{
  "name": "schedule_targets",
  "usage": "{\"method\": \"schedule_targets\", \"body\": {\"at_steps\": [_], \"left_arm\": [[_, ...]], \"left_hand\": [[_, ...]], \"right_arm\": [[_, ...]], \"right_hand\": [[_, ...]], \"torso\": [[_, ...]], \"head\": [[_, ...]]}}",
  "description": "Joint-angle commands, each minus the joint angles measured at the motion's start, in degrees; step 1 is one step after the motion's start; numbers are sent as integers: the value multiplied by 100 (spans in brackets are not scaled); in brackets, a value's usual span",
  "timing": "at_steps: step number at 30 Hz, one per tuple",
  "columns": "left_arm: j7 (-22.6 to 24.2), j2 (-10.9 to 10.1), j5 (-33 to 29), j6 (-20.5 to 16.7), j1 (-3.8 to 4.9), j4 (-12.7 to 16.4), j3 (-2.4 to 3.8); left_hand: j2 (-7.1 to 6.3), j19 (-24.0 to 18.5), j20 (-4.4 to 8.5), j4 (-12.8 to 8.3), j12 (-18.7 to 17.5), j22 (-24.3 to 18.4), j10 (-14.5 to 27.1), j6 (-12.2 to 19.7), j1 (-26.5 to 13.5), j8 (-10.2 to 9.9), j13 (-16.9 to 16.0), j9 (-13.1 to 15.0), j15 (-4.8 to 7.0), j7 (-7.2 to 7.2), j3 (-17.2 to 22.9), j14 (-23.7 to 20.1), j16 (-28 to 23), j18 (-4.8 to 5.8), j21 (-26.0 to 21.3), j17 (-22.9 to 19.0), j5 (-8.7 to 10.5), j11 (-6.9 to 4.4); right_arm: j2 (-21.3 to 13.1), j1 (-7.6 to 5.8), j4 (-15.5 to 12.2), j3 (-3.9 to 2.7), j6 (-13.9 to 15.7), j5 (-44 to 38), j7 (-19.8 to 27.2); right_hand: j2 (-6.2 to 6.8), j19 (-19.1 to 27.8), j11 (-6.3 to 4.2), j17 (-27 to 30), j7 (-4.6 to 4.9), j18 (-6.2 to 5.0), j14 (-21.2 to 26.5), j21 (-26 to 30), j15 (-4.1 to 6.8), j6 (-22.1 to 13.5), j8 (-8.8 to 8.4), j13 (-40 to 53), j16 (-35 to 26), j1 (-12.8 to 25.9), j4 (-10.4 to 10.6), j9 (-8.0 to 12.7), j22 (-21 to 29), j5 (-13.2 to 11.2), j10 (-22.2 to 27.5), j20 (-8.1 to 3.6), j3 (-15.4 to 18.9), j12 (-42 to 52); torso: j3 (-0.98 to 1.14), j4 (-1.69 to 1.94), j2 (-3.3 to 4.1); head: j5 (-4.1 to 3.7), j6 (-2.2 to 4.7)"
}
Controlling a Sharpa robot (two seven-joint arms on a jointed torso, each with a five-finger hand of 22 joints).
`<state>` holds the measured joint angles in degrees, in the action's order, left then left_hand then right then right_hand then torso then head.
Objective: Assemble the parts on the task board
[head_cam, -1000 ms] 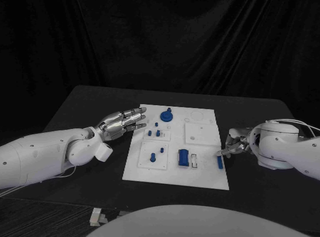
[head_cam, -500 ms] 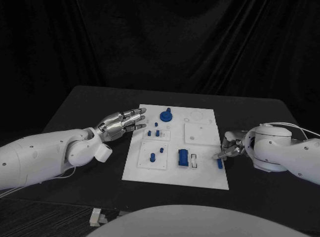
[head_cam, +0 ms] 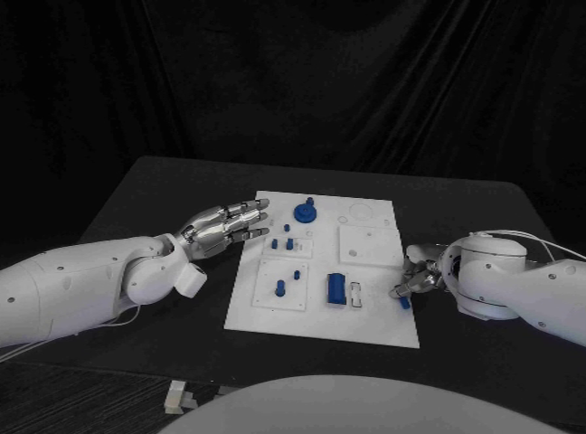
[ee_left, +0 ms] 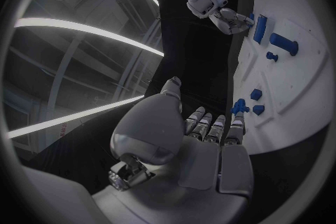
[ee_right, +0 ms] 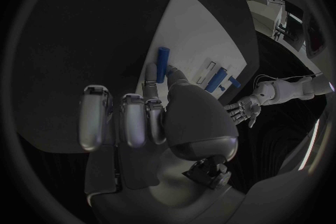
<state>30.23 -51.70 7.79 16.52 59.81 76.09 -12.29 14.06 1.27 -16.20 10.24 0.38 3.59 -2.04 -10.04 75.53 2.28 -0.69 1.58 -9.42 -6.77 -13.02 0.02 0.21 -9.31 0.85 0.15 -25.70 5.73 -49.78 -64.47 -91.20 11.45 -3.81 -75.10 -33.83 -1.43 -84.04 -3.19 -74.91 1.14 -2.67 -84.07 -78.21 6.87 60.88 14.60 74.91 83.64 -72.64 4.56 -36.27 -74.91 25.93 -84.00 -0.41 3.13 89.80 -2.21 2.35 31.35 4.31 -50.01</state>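
While the black table (head_cam: 150, 190) spreads wide under me, the task board (head_cam: 372, 321) lies at its middle with blue parts standing on it. My left hand (head_cam: 222, 224) hovers off the board's far left edge — fingers apart, holding nothing. My right hand (head_cam: 420, 274) sits at the near right edge, fingertips (ee_right: 152, 74) touching a small blue peg (ee_right: 162, 60) — whether they grip it, I cannot tell.

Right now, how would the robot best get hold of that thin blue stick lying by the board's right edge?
Likely by its long sides near the middle, coming from above on the right: the blue stick lies flat along the task board edge, and the right hand already has fingertips at it.
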Motion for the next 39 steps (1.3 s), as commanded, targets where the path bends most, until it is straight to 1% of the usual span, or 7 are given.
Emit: {"method": "schedule_targets", "body": {"at_steps": [1, 7, 11, 13, 15, 25, 39], "left_arm": [[52, 12, -36, 93, -13, 1, 6], [54, 7, -36, 98, -24, 0, 6], [56, -2, -36, 96, -30, 1, 6], [55, -4, -36, 95, -31, 0, 6], [53, -4, -36, 96, -34, -2, 6], [45, 11, -36, 103, -39, -10, 6], [53, 10, -36, 109, -44, 5, 6]], "left_hand": [[57, 27, -28, -38, 33, -2, 5, 1, 5, 26, -5, 6, -2, -22, 7, 4, -8, -97, 24, -9, -36, 50], [60, 27, -28, -44, 33, -4, 4, 4, 9, 25, -5, 5, -1, -23, 10, 4, -8, -97, 24, -9, -43, 55], [62, 29, -28, -49, 33, 1, 3, 7, 12, 25, -6, 5, -1, -24, 13, 4, -7, -97, 25, -9, -49, 57], [62, 29, -28, -49, 33, 1, 3, 7, 12, 25, -6, 5, -1, -24, 13, 4, -7, -97, 25, -9, -49, 57], [62, 29, -28, -49, 33, 1, 3, 7, 12, 25, -6, 5, -1, -24, 13, 4, -7, -97, 25, -9, -49, 57], [62, 29, -28, -49, 33, 1, 3, 7, 12, 25, -6, 5, -1, -24, 13, 4, -7, -97, 25, -9, -49, 57], [69, 29, -28, -67, 38, -1, -12, 10, 18, 25, -11, 5, 2, -25, 21, 4, -7, -96, 25, -9, -62, 68]], "right_arm": [[2, 82, 34, 49, 5, -24, -114], [-32, 88, -29, 49, 249, -6, -79], [-114, 83, -136, 47, 495, 202, -40], [-148, 66, -182, 47, 553, 368, -29], [-185, 4, -243, 47, 629, 766, -9], [-157, -240, -383, 46, 767, 2553, 62], [196, -199, -143, 48, 661, 3540, 96]], "right_hand": [[-11, -188, 39, -283, 24, -20, -384, 19, -52, -41, -84, 1509, -20, -166, -406, 121, -1123, 65, -600, 30, -447, 20], [80, -180, 95, -244, 83, -25, -377, 45, -87, 37, -115, 1509, -30, -315, -871, 188, -1118, 218, -600, 65, -1040, 20], [231, -185, 178, -233, 167, -23, -376, 39, -157, 14, -33, 1509, -14, 118, -1283, 106, -1123, 320, -600, 138, -1863, 20], [254, -187, 178, -235, 172, -23, -376, 35, -164, 7, -20, 1509, -8, 197, -1337, 92, -1124, 355, -600, 140, -1981, 20], [306, -191, 186, -259, 189, -21, -381, 25, -173, -7, -6, 1509, 14, 372, -1447, 80, -1127, 668, -600, 146, -2266, 20], [352, -206, 189, -314, 194, -13, -391, -16, -178, -36, -5, 1509, 58, 674, -1530, 87, -1139, 922, -600, 153, -2647, 20], [341, -205, 182, -306, 189, -15, -392, -13, -176, -48, 8, 1509, 63, 804, -1510, 82, -1137, 927, -600, 152, -2729, 20]], "torso": [[0, 1, 0], [-1, -1, 2], [0, 1, 2], [0, 0, 1], [0, 0, 2], [1, 1, -1], [-1, 2, 1]], "head": [[9, 1], [23, 1], [30, 1], [32, 1], [33, 1], [25, 1], [35, 1]]}}
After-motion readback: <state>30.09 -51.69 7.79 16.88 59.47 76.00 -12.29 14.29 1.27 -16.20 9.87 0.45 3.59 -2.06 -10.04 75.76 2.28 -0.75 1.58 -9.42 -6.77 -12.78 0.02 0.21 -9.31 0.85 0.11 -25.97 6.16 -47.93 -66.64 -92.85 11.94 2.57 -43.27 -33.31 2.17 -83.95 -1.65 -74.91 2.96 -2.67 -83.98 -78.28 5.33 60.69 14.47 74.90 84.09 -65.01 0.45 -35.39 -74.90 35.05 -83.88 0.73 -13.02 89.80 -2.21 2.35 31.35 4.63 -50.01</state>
